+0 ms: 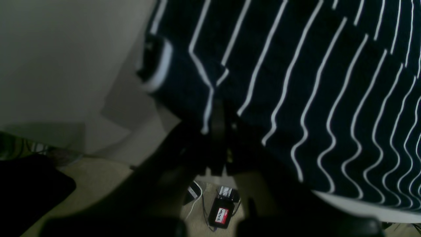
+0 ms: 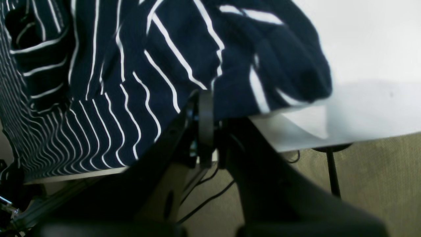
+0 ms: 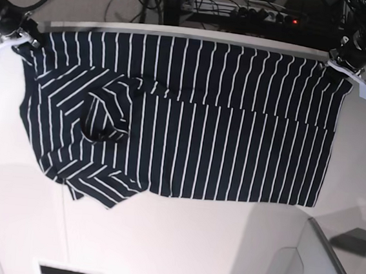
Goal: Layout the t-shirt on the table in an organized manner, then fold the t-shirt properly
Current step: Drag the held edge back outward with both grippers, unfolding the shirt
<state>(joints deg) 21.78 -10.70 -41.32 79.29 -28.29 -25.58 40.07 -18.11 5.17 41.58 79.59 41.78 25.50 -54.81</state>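
t-shirt [image 3: 190, 125] stretched between left gripper [image 3: 345, 67] and right gripper [image 3: 19, 36], apparently pinched.

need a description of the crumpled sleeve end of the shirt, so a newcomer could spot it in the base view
Start from the large smooth white table and the dark navy, white-striped cloth t-shirt spread across it. Follow the shirt to the base view's left end, near the right gripper. There the bunched sleeve area stands out: its stripes run slanted and curl around a dark fold, while the rest run straight and parallel.
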